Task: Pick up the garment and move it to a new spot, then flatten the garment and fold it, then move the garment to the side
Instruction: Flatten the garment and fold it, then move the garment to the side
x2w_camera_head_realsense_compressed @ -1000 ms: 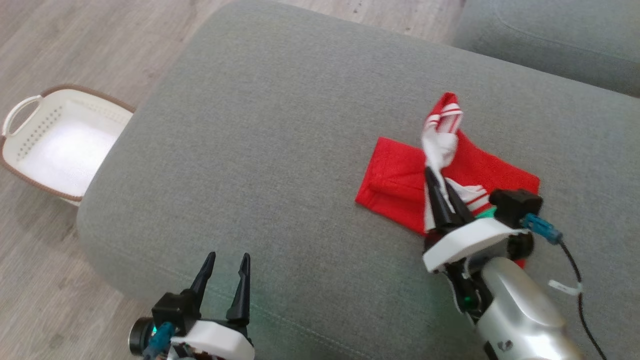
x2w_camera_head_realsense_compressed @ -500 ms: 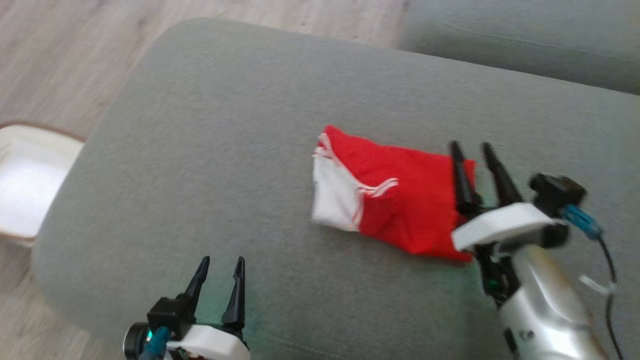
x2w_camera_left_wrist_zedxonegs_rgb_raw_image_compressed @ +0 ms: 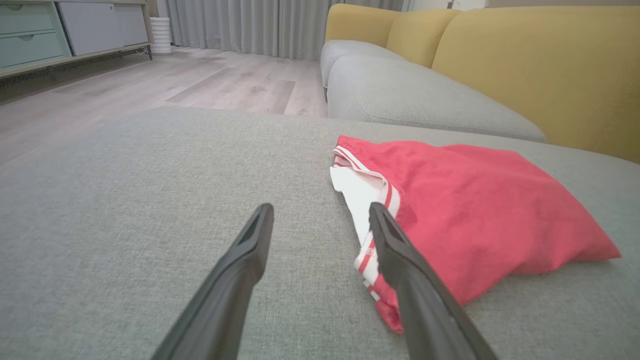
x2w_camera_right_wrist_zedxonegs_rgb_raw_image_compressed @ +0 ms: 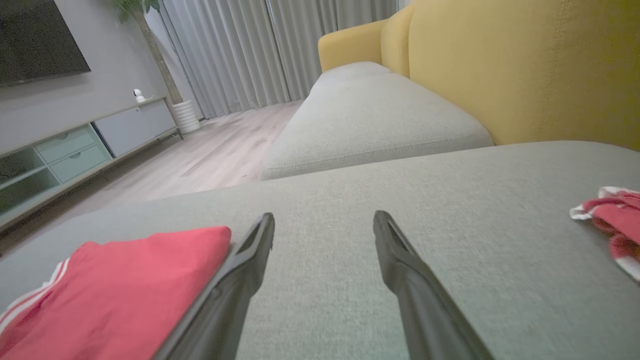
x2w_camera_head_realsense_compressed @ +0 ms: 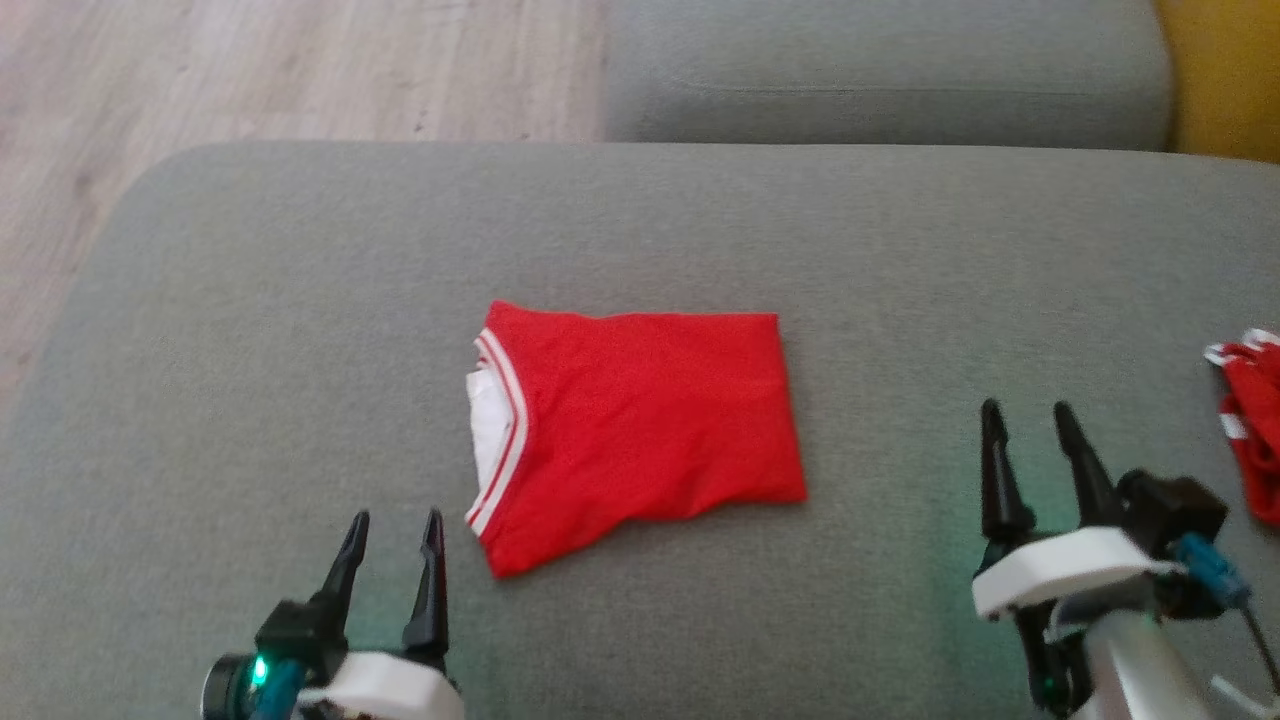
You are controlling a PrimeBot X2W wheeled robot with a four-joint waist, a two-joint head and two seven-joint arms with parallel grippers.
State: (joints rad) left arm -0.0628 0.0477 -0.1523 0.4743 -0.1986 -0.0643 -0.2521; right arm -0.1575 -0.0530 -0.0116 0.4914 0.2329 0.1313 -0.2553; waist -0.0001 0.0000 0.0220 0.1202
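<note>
Garment (x2w_camera_head_realsense_compressed: 640, 420): red, folded into a rough rectangle and laid flat near the middle of the cushion (x2w_camera_head_realsense_compressed: 300, 300), well clear of every edge. The white-striped trim and a white inner layer are turned toward the cushion's left edge.
Left gripper (x2w_camera_head_realsense_compressed: 396, 517): jaws spread apart, nothing held. It is placed by the cushion's near edge, with its fingertips just short of the garment's near left corner. It is not touching the cloth.
Right gripper (x2w_camera_head_realsense_compressed: 1026, 407): jaws spread apart, nothing held. It is placed toward the cushion's near right corner, apart from the garment's right side.
Second cloth (x2w_camera_head_realsense_compressed: 1255, 420): red with white stripes, crumpled at the cushion's right edge, near the right gripper but untouched by it.
Cushion: grey woven fabric with rounded corners.
Further cushion (x2w_camera_head_realsense_compressed: 880, 70): grey, set beyond the far edge.
Backrest (x2w_camera_head_realsense_compressed: 1225, 80): yellow, seen beyond the far right corner.
Floor (x2w_camera_head_realsense_compressed: 250, 70): pale wood planks, seen past the left and far edges.
</note>
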